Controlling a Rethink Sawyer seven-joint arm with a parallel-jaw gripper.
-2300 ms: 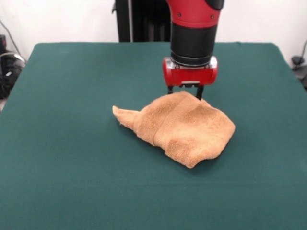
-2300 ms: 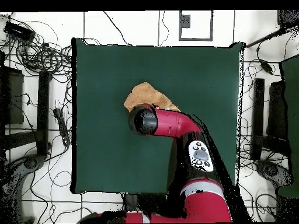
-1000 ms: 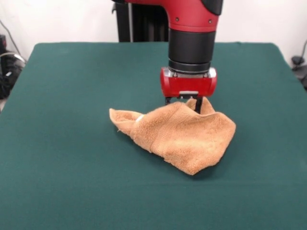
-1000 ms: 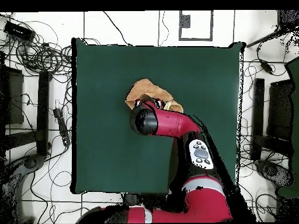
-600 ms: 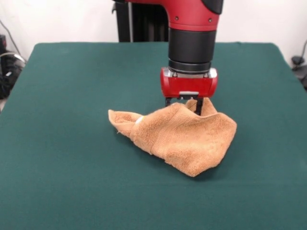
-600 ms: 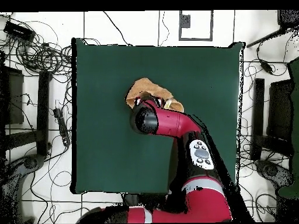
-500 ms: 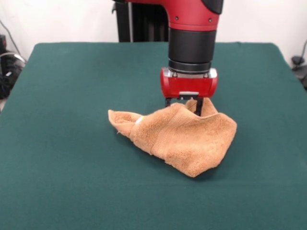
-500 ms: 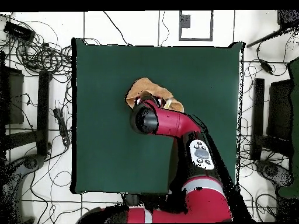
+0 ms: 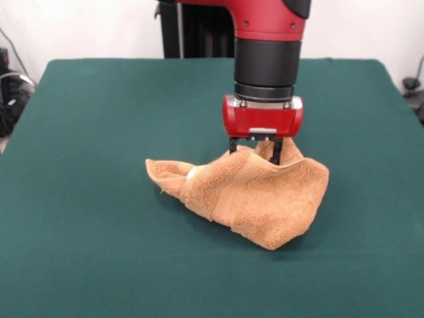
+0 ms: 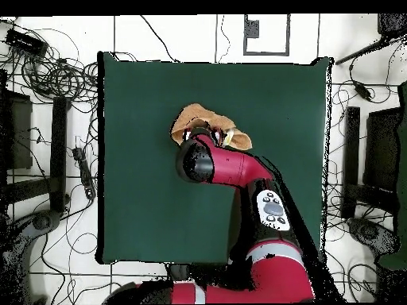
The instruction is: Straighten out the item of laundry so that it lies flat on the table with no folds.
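Note:
The orange-tan towel (image 9: 255,192) lies bunched in folds near the middle of the green table (image 9: 99,99). A pointed corner sticks out to the left, and a bit of white tag (image 9: 192,173) shows there. My gripper (image 9: 255,154) points down at a slant at the towel's far edge. It is open, with its fingers in a raised fold of that edge a little above the table. In the overhead view the towel (image 10: 199,117) shows just beyond the arm's wrist (image 10: 196,161), which hides the gripper.
The table (image 10: 270,103) stretches wide on every side of the towel. Cables and stands (image 10: 48,71) lie on the floor round it. The robot's pedestal (image 9: 199,30) stands behind the far edge.
The gripper has stayed open and pushed the towel's far edge slightly toward the front camera. The towel has bunched and its left corner has slid further left.

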